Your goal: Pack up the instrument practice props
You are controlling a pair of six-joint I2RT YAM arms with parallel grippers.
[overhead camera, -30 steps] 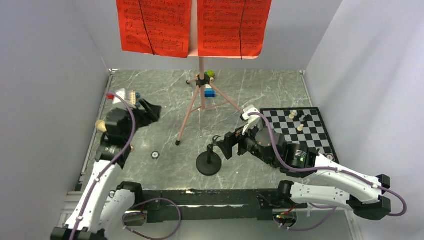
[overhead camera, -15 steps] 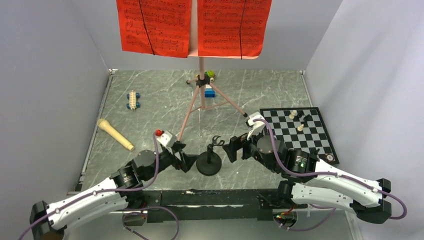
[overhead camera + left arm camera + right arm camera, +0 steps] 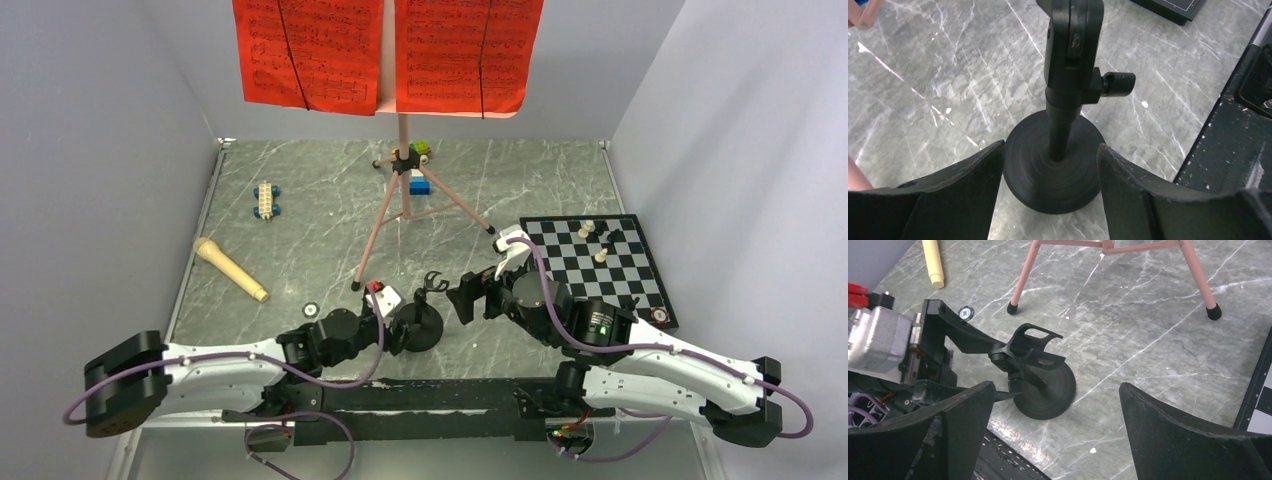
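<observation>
Mic stand (image 3: 428, 330), small, black, round base, clip on top: upright at the near centre of the table, not yet lifted. Change noted: the left gripper (image 3: 1049, 146), a second ago far out on the left by the toy car (image 3: 265, 198), has swung across and down to the near centre. Its jaws now stand apart around the stand's post, one finger on each side. From the wrist view the pads sit clear of the post, not yet pressing it. Right gripper (image 3: 462, 298): spread fully wide, empty, hovering just right of the clip, hardly shifted over the same second. Reading for the task: the stand looks to be the item now being taken up (a pinch at the post, the other arm perhaps ready to steady the top). Remaining lots: microphone (image 3: 230, 268), beige, lying flat at the left, in full view since the arm left. Pink music stand (image 3: 403, 190), upright at far centre, red sheet-music pages (image 3: 310, 50) on its desk. None packed. Writing: printed staves on the red pages, too small to read. No brand or label legible anywhere. A small round disc (image 3: 312, 310) left of the stand bears marks, unreadable.
</observation>
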